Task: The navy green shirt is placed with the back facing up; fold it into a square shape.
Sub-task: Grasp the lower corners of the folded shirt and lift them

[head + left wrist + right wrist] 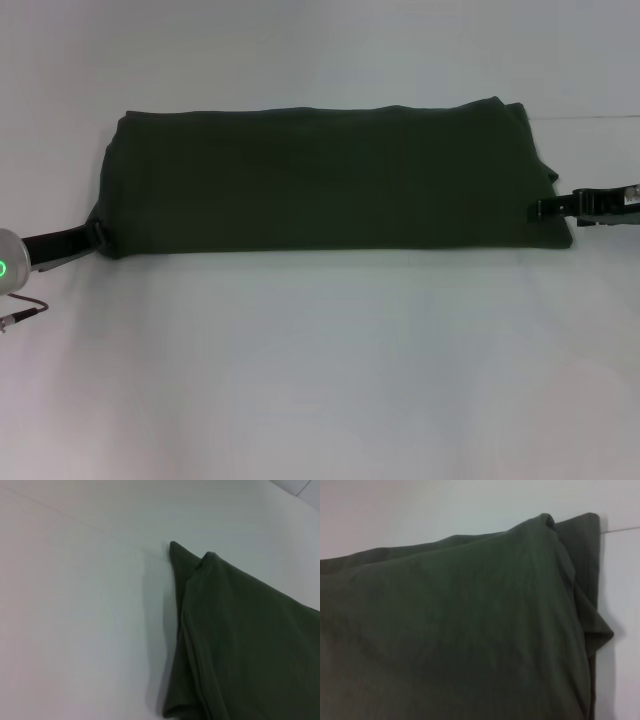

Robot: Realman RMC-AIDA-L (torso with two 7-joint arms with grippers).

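The shirt [325, 180] lies folded into a long dark-green band across the table [320, 380], plain side up. Left claw [97, 232] touches its 8 o'clock corner, right claw [536, 210] its 4 o'clock corner; whether either grips, I cannot tell.

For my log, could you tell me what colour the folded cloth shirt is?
Plain dark olive-green cloth shirt, no print showing; clearest in the head view.

Shirt [330, 180] plain dark olive-green, no print showing. Table [320, 380] white. Tools black.
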